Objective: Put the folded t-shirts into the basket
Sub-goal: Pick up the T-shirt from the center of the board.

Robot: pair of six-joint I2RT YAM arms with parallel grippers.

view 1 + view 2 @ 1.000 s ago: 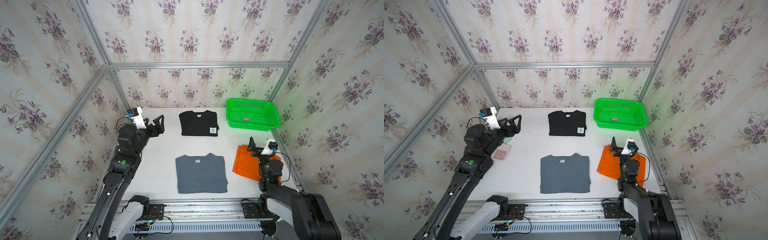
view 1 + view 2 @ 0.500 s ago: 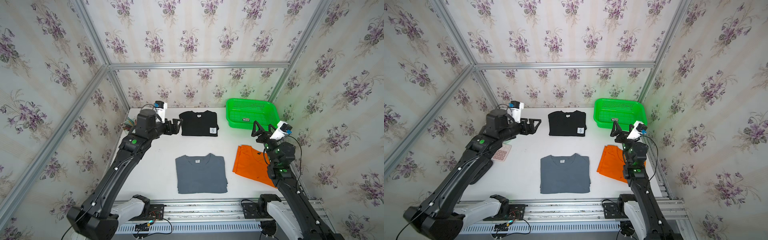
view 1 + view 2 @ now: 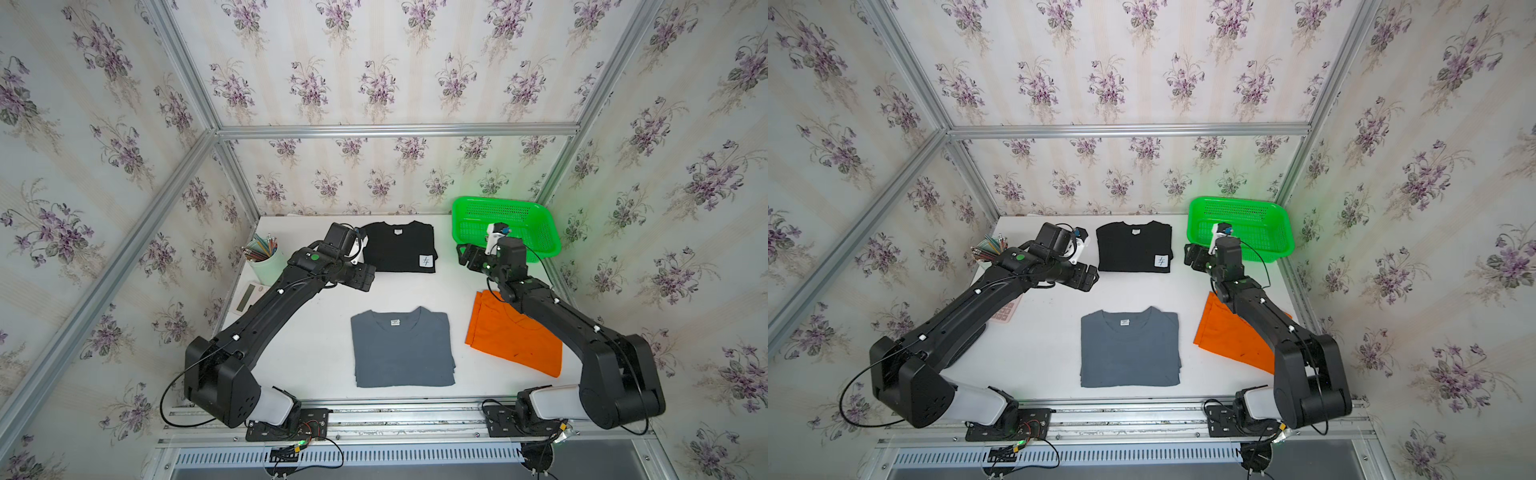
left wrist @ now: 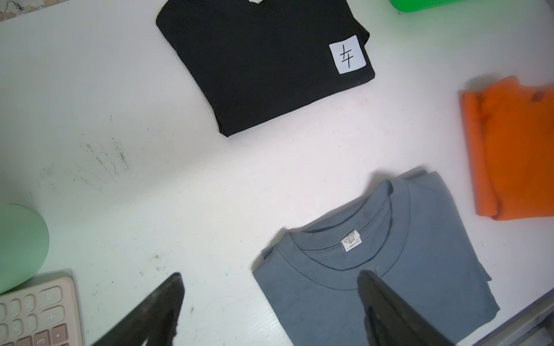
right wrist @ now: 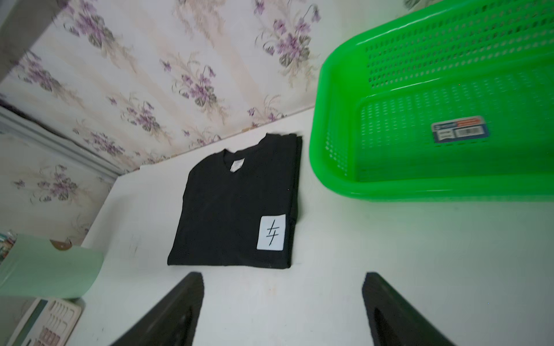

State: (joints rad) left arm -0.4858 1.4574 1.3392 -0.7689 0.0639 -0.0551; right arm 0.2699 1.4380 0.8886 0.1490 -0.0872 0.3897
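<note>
Three folded t-shirts lie flat on the white table. The black one with a white patch is at the back. A grey-blue one lies in front, and an orange one lies right, partly under my right arm. The green basket stands empty at the back right. My left gripper hangs open off the black tee's front left corner. My right gripper is open over bare table between the black tee and the basket.
A pale green cup of pencils and a calculator sit at the table's left edge. Papered walls with aluminium posts close in the back and both sides. A metal rail runs along the front.
Both arms have swung in toward the back. The left gripper went right to the black tee's near corner. The right gripper moved from over the orange tee to beside the basket.
</note>
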